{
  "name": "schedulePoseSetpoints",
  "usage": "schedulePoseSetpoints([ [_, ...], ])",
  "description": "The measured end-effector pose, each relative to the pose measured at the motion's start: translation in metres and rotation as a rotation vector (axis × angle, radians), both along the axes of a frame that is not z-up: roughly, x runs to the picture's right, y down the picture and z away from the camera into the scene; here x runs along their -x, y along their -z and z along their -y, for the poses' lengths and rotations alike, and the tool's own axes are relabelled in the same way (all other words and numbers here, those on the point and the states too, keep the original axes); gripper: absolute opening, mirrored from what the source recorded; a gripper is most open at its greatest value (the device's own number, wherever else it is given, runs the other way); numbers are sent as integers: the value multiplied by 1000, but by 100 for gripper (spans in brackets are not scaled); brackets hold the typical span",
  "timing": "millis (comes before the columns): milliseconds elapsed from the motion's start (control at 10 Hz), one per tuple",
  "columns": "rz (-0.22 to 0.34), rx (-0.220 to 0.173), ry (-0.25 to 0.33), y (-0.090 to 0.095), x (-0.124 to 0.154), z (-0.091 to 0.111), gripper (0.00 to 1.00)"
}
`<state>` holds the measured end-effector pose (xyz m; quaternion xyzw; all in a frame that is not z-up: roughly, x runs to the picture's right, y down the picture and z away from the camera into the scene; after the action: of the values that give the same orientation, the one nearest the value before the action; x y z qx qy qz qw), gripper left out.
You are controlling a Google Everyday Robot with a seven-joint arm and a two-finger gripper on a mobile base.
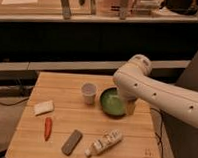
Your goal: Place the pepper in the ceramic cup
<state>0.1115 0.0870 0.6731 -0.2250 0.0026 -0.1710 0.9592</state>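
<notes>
Six items on the wooden table (139,140), near to far.

Front edge: a grey block (71,142) left of centre. A white bottle (104,143) lies on its side just right of it, at a diagonal.

The pepper (48,128) lies flat near the left edge, towards the front-left corner. Its long axis runs front-to-back, roughly parallel to the left edge. Can't tell which end is the tip. It's clear of the block and touches nothing else.

A pale flat pad (43,107) sits just behind the pepper, also by the left edge.

The green bowl (111,102) is right of centre. The ceramic cup (88,93) stands upright just left of it, towards the back, well apart from the pepper.

The gripper (130,108) hangs at the bowl's right rim, under the white arm (157,94) that comes in from the right. Its fingers are spread wide with nothing between them.
</notes>
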Motion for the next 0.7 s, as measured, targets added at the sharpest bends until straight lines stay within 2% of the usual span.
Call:
schedulePoseSetpoints([
  [200,34,-18,64,2,27,2,80],
  [600,79,-37,141,2,53,2,80],
  [700,105,-43,176,2,72,1,80],
])
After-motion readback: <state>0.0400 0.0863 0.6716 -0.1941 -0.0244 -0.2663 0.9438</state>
